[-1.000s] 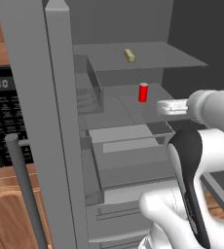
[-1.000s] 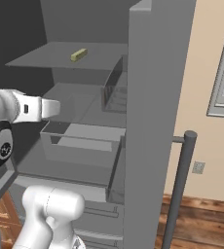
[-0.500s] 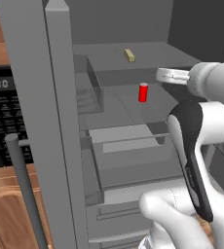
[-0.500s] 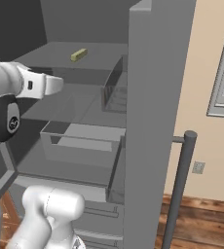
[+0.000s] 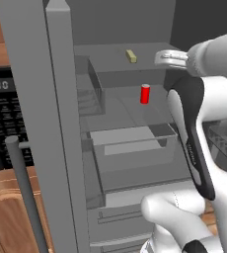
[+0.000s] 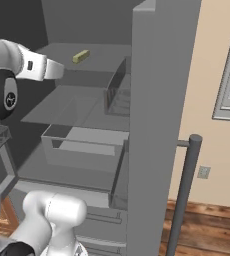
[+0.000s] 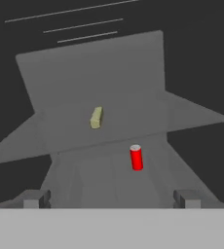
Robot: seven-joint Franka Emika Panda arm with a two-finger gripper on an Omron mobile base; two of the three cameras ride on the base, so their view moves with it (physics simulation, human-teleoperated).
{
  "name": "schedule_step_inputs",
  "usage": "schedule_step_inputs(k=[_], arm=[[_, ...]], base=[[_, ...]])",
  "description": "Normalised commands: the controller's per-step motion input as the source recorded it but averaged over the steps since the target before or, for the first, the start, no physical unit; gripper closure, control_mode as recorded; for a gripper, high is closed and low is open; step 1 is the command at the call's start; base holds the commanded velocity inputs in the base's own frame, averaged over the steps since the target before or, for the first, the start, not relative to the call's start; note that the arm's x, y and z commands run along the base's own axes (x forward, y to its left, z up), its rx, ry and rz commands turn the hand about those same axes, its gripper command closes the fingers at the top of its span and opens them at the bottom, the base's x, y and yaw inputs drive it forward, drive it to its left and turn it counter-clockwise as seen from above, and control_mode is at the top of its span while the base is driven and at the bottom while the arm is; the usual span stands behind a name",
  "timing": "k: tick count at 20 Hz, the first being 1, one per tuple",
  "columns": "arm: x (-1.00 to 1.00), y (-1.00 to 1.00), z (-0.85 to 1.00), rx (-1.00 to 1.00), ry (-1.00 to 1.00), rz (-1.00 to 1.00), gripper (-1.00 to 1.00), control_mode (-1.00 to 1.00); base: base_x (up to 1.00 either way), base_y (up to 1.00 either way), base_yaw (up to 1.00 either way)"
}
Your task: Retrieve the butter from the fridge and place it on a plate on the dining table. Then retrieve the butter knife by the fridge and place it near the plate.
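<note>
The fridge (image 5: 31, 99) stands open in front of me. On its upper shelf lies the butter (image 5: 131, 56) (image 6: 80, 56) (image 7: 96, 117), a small pale yellow stick. My gripper (image 5: 161, 58) (image 6: 56, 70) (image 7: 111, 199) hangs at about that shelf's height, in front of the fridge and short of the butter, pointing in towards it. It is open, and its fingertips (image 7: 36, 198) stand wide apart with nothing between them. A small red upright container (image 5: 144, 94) (image 7: 136, 157) stands one shelf lower, below and to the right of the butter.
A clear drawer (image 5: 130, 143) (image 6: 82, 145) juts out below the shelves. The open fridge doors flank the opening, with bar handles (image 5: 24, 188) (image 6: 184, 195). A black microwave (image 5: 2, 123) sits at the left over a wood counter. A beige wall lies at the right.
The arm has risen. The gripper has moved up from the level of the red container to the upper shelf's height, still open.
</note>
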Motion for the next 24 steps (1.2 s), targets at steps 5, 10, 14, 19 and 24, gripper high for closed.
schedule_step_inputs(k=[5, 10, 14, 19, 24], arm=[[0.37, 0.09, -0.1, 0.0, 0.0, 0.0, -1.0, -1.0], [0.45, 0.12, -0.13, 0.0, 0.0, 0.0, -1.0, -1.0], [0.56, 0.18, 0.0, -0.01, 0.09, 0.0, -1.0, -1.0], [0.5, 0.11, 0.0, -0.08, 0.11, 0.0, -1.0, -1.0], [0.61, 0.02, -0.08, -0.06, 0.04, 0.0, -1.0, -1.0]], base=[[0.0, 0.0, 0.0], [0.0, 0.0, 0.0], [0.0, 0.0, 0.0], [0.0, 0.0, 0.0], [0.0, 0.0, 0.0]])
